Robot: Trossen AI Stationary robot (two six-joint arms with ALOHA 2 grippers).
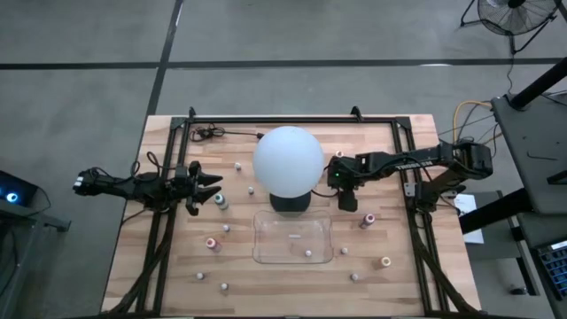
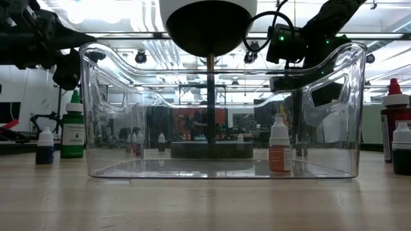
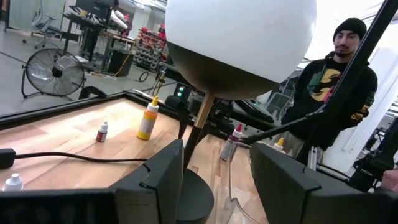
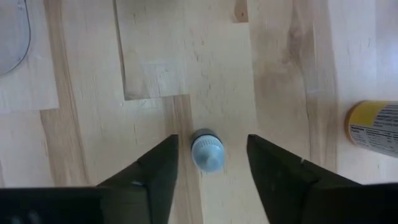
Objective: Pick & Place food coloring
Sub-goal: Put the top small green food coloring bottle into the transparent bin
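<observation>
Small food coloring bottles stand scattered on the wooden table (image 1: 177, 266), among them a teal one (image 1: 221, 202), a pink one (image 1: 211, 243) and an orange one (image 1: 385, 262). My right gripper (image 4: 211, 158) points down right of the globe, open. Its fingers stand on either side of a tiny upright bottle with a whitish-grey cap (image 4: 207, 151), a gap on each side. In the high view the right gripper (image 1: 347, 202) hides that bottle. My left gripper (image 1: 213, 188) waits level at the table's left, open and with nothing in it (image 3: 214, 155).
A white globe on a dark stand (image 1: 288, 159) rises mid-table, just left of my right gripper. In front of it lies a clear plastic tray (image 1: 266, 252) with one bottle inside (image 2: 280, 144). A yellow-labelled bottle (image 4: 376, 127) is close to my right gripper. A person (image 3: 336, 93) stands beyond the table.
</observation>
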